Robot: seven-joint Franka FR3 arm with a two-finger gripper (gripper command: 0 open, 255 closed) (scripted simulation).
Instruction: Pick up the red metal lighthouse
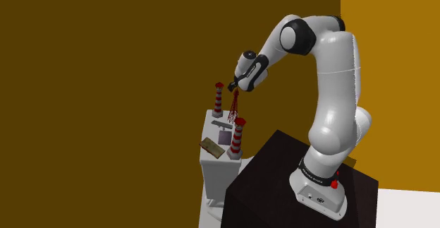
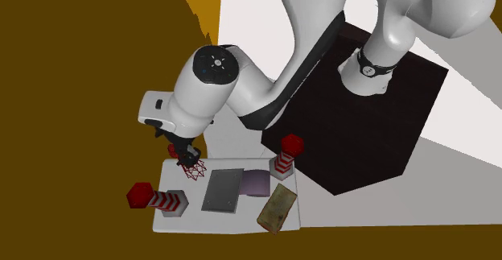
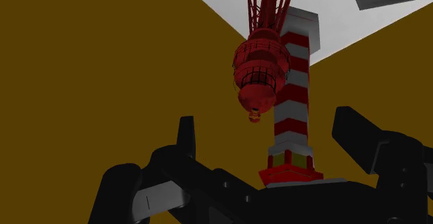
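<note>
The red lattice lighthouse [image 1: 233, 106] stands at the back of a small white table [image 1: 209, 164], between two red-and-white striped lighthouses [image 1: 219, 98] [image 1: 237, 136]. My black gripper [image 1: 239, 87] hovers just above its top. From the second exterior view, the gripper [image 2: 182, 149] is over the red lattice tower [image 2: 194, 167]. Seen from the wrist, the tower's round red lantern head [image 3: 259, 66] lies ahead of the gripper [image 3: 272, 131]. It sits between the lines of the two fingers [image 3: 186, 136], which stand apart and do not touch it.
On the table lie a grey slab [image 2: 223, 190], a lilac square [image 2: 256, 183] and a brownish book [image 2: 276, 208]. A striped lighthouse [image 3: 292, 105] stands right behind the red tower. The black stand [image 2: 378, 130] is beside the table. Brown walls close in behind.
</note>
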